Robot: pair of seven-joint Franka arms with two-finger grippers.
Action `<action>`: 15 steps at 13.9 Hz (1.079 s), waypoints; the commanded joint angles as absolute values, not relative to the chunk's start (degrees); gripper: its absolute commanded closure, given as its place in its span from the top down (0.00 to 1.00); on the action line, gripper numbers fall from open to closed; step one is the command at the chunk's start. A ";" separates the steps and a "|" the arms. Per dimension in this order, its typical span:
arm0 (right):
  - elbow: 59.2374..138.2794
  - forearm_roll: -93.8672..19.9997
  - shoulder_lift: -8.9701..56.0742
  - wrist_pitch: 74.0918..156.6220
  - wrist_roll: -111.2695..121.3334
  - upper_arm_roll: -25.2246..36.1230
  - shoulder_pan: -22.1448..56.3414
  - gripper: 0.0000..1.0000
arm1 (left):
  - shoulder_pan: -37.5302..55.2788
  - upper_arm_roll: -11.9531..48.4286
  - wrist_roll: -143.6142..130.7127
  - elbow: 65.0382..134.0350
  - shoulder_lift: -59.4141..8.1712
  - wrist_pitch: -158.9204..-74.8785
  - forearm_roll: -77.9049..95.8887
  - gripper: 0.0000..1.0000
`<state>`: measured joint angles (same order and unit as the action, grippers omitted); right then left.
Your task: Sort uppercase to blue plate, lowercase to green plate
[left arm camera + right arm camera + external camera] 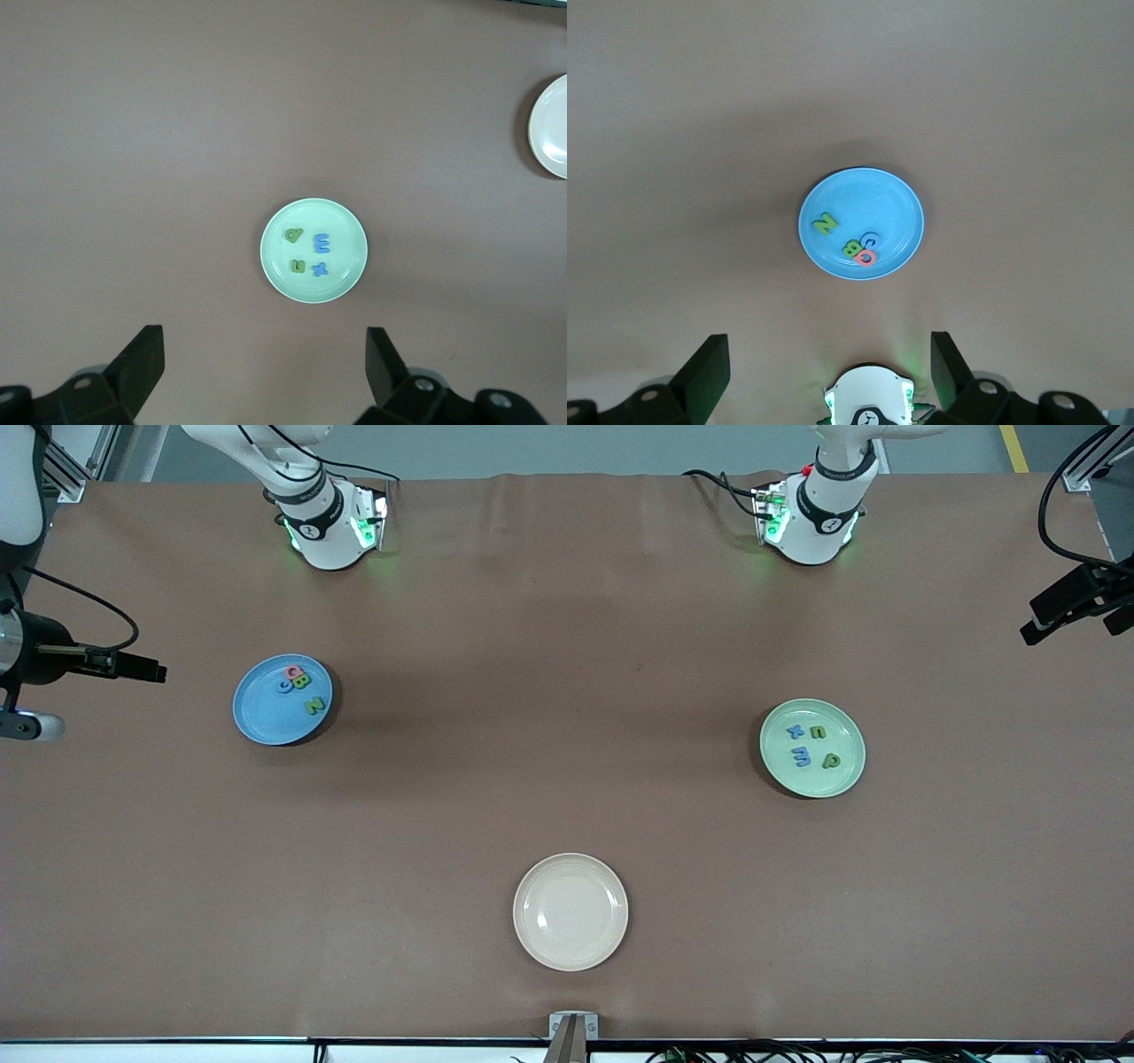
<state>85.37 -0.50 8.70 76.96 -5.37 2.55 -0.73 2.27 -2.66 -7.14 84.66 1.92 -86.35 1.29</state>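
Cream plate [570, 911] on brown tbl cover [567, 602], nr front edge, midway btwn tbl ends.

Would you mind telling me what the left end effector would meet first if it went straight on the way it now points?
Probably the green plate: the left end effector, open, points down at the table with that plate and its lowercase pieces nearly centred ahead. Depth is unclear, so it might meet bare table beside the rim.
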 commanded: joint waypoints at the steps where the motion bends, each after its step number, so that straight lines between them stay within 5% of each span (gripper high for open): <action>1: 85.96 0.53 7.12 77.08 -6.15 2.11 -0.26 1.00 | 2.29 -2.90 -6.15 85.25 2.46 -87.10 0.88 1.00; 15: 84.56 0.09 7.29 77.17 -5.54 4.75 1.41 1.00 | 2.11 -2.90 -6.24 85.25 2.46 -87.10 0.88 1.00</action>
<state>85.00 -0.50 8.46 77.10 -5.37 4.11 0.70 2.16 -2.72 -7.14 84.67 1.92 -86.35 1.29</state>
